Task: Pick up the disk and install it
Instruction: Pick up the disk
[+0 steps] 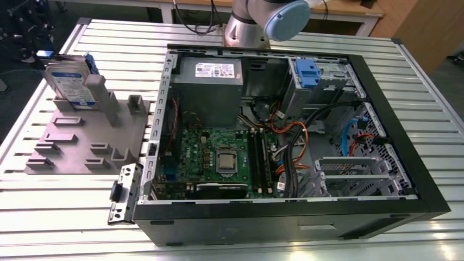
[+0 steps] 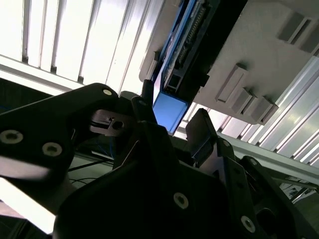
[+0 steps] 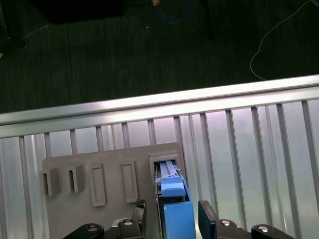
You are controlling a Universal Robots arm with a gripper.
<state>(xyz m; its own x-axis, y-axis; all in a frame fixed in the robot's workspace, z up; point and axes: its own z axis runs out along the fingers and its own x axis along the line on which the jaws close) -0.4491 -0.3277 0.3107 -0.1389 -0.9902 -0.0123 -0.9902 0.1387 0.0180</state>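
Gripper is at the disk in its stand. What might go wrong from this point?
1. The gripper is open astride the blue plastic end of the disk; closing off-centre might tilt it in the grey stand or let it slip.
2. The slot looks snug, so the stand may lift with the disk.
3. Loose cables in the computer case could snag it later.

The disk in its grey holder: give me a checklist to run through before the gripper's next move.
1. Disk standing upright in the grey holder: ok.
2. Gripper open, fingers apart: ok.
3. Disk lies between the fingers in the first wrist view: ok.
4. Gripper's height over the disk: cannot tell.
5. Computer case open on top: ok.
6. Room in the case's drive cage: cannot tell.
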